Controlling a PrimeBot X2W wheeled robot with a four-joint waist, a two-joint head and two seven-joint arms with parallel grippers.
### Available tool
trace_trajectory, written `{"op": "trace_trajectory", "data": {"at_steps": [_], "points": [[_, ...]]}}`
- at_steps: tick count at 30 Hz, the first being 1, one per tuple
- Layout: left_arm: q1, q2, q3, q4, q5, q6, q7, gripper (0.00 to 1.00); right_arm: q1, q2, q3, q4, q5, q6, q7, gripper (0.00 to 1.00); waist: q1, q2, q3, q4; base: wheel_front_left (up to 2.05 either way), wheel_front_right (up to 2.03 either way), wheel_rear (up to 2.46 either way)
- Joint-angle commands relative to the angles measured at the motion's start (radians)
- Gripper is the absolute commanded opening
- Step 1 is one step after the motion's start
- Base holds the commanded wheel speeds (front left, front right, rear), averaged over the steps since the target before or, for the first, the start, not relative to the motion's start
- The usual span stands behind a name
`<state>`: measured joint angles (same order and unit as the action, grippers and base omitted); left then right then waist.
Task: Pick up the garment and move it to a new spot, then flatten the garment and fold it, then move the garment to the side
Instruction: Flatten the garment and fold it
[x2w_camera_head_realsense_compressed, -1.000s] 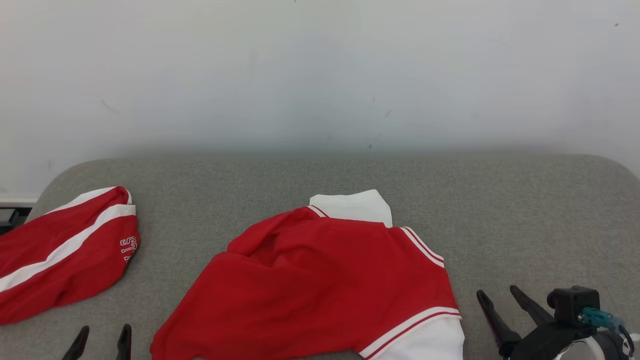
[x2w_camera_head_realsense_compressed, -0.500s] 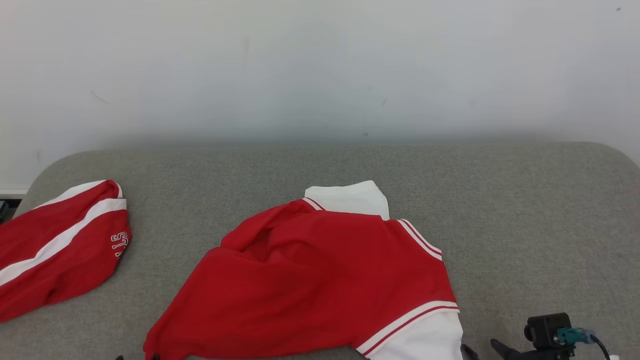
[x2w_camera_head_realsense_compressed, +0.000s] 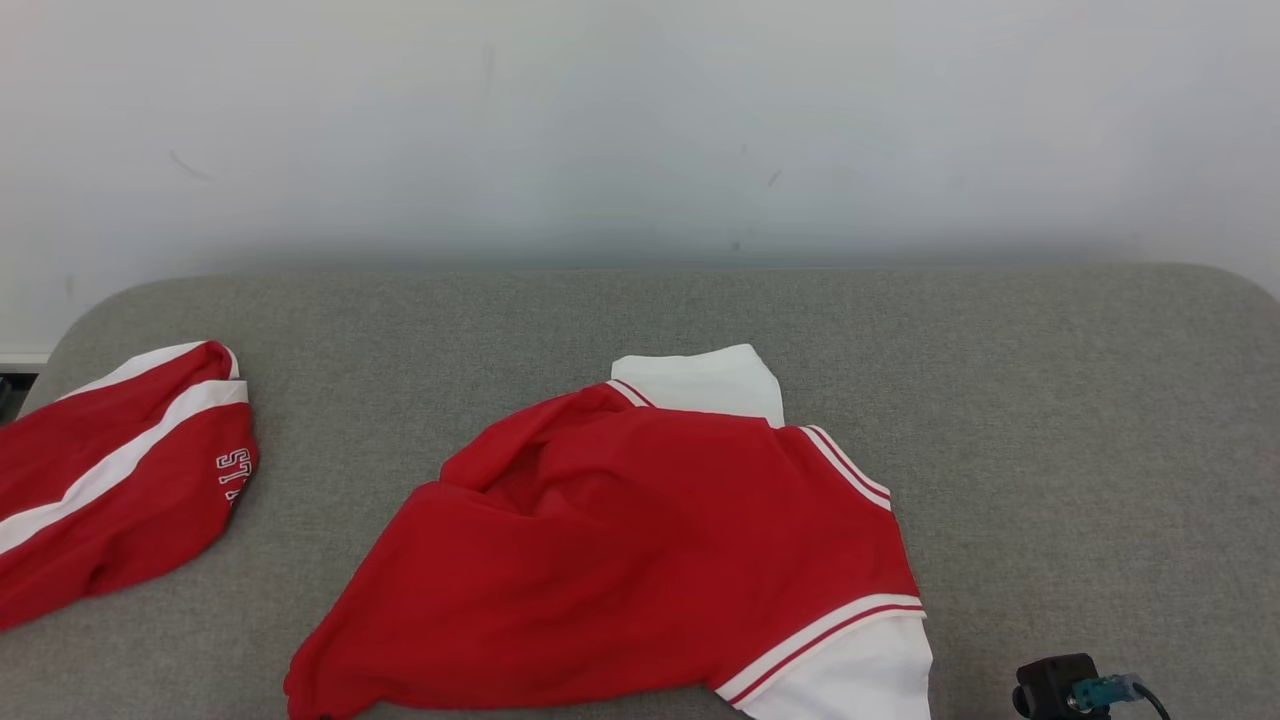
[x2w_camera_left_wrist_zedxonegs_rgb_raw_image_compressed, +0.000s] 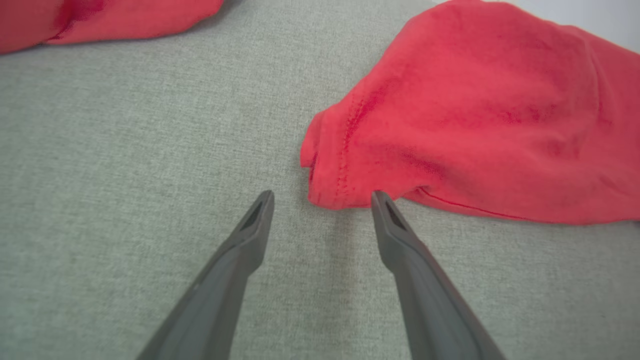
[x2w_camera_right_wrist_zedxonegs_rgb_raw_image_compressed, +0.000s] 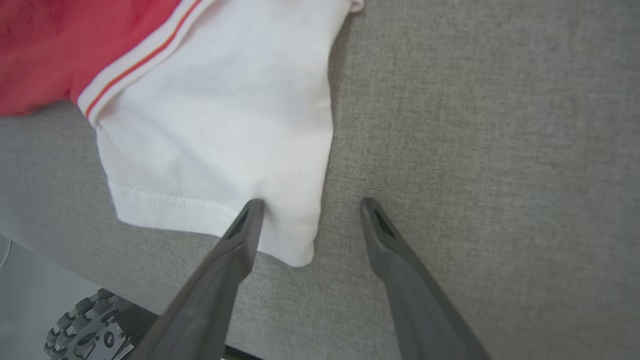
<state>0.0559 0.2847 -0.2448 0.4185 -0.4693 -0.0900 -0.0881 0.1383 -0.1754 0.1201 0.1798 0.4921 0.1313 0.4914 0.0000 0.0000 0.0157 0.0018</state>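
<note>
The red-and-white garment (x2w_camera_head_realsense_compressed: 640, 560) lies rumpled at the middle of the front edge of the worktop (x2w_camera_head_realsense_compressed: 1050, 400). The left fingers (x2w_camera_left_wrist_zedxonegs_rgb_raw_image_compressed: 245, 250) stand spread by its red corner, and the right fingers (x2w_camera_right_wrist_zedxonegs_rgb_raw_image_compressed: 235, 250) are spread over its white sleeve.

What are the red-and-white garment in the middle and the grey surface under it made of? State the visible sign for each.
The garment: soft matte knit, probably cotton or a blend; it drapes in limp folds and has a stitched hem. The grey surface: matte woven cloth, upholstery-like; a fine heathered weave shows in the wrist views. Exact fibre uncertain.
</note>
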Motion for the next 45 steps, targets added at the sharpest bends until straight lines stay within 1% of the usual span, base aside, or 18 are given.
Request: {"op": "trace_trajectory", "data": {"at_steps": [1,6,12,13,14,15,16,22,24,28,32,36,38,39,40,42,44,45], "points": [[-0.017,0.003,0.000,0.007,-0.010,-0.005,-0.006,1.00,-0.003,0.000,0.003,0.011,-0.001,-0.001,-0.001,1.00,0.0000,0.0000,0.001,0.001,0.00,0.00,0.00],[-0.063,0.000,-0.028,0.074,-0.015,-0.023,-0.030,1.00,-0.014,0.014,0.026,0.048,0.003,-0.001,-0.004,1.00,0.0000,0.0000,0.004,0.004,0.00,0.00,0.00],[-0.111,-0.008,-0.069,0.137,-0.022,-0.032,-0.055,1.00,-0.037,0.025,0.060,0.079,0.017,-0.001,-0.018,1.00,0.0000,0.0000,0.002,0.005,0.00,0.00,0.00],[-0.116,-0.007,-0.078,0.147,-0.023,-0.034,-0.058,1.00,-0.040,0.023,0.064,0.084,0.020,-0.001,-0.019,0.89,0.0000,0.0000,0.001,0.005,0.00,0.00,0.00],[-0.122,-0.006,-0.086,0.155,-0.026,-0.036,-0.061,0.82,-0.043,0.020,0.070,0.087,0.023,-0.001,-0.020,0.60,0.0000,0.0000,-0.001,0.006,0.00,0.00,0.00],[-0.126,-0.008,-0.093,0.162,-0.029,-0.038,-0.064,0.31,-0.046,0.019,0.077,0.089,0.025,0.000,-0.024,0.20,0.0000,0.0000,-0.002,0.006,0.00,0.00,0.00],[-0.131,-0.008,-0.099,0.171,-0.031,-0.039,-0.068,0.00,-0.047,0.017,0.082,0.092,0.027,0.000,-0.027,0.00,0.0000,0.0000,-0.004,0.007,0.00,0.00,0.00],[-0.152,-0.005,-0.132,0.213,-0.049,-0.042,-0.093,0.00,-0.062,0.000,0.100,0.093,0.050,-0.001,-0.053,0.00,0.0000,0.0000,-0.011,0.009,0.00,0.00,0.00],[-0.159,-0.004,-0.133,0.203,-0.061,-0.043,-0.110,0.00,-0.073,0.006,0.117,0.065,0.093,-0.001,-0.072,0.00,0.0000,0.0000,-0.012,0.011,0.00,0.00,0.00],[-0.177,0.012,-0.151,0.147,-0.062,-0.040,-0.136,0.00,-0.093,-0.020,0.138,-0.005,0.190,-0.001,-0.131,0.00,0.0000,0.0000,-0.009,0.010,0.00,0.00,0.00],[-0.197,0.044,-0.169,0.066,-0.045,-0.039,-0.141,0.00,-0.122,-0.040,0.142,-0.076,0.326,-0.001,-0.179,0.00,0.0000,0.0000,-0.005,0.007,0.00,0.00,0.00],[-0.235,0.086,-0.178,-0.019,-0.016,-0.036,-0.110,0.00,-0.172,-0.074,0.155,-0.116,0.397,-0.001,-0.217,0.00,0.0000,0.0000,0.007,0.000,0.00,0.00,0.00],[-0.260,0.106,-0.178,-0.066,-0.011,-0.036,-0.083,0.00,-0.217,-0.083,0.162,-0.123,0.415,-0.001,-0.241,0.00,0.0000,0.0000,0.018,-0.005,0.00,0.00,0.00],[-0.260,0.106,-0.178,-0.066,-0.011,-0.036,-0.083,0.00,-0.217,-0.083,0.162,-0.123,0.415,-0.001,-0.241,0.00,0.0000,0.0000,0.018,-0.005,0.00,0.00,0.00],[-0.291,0.136,-0.176,-0.104,-0.001,-0.036,-0.052,0.00,-0.271,-0.096,0.177,-0.123,0.421,-0.001,-0.261,0.00,0.0000,0.0000,0.030,-0.012,0.00,0.00,0.00],[-0.333,0.159,-0.176,-0.133,0.005,-0.037,-0.025,0.00,-0.328,-0.107,0.197,-0.103,0.416,-0.001,-0.276,0.00,0.0000,0.0000,0.044,-0.018,0.00,0.00,0.00],[-0.379,0.174,-0.175,-0.153,-0.012,-0.038,-0.003,0.00,-0.403,-0.105,0.207,-0.079,0.430,-0.001,-0.301,0.00,0.0000,0.0000,0.061,-0.025,0.00,0.00,0.00],[-0.404,0.195,-0.182,-0.156,-0.006,-0.039,0.015,0.00,-0.446,-0.113,0.219,-0.060,0.422,-0.001,-0.311,0.00,0.0000,0.0000,0.071,-0.030,0.00,0.00,0.00]]}}
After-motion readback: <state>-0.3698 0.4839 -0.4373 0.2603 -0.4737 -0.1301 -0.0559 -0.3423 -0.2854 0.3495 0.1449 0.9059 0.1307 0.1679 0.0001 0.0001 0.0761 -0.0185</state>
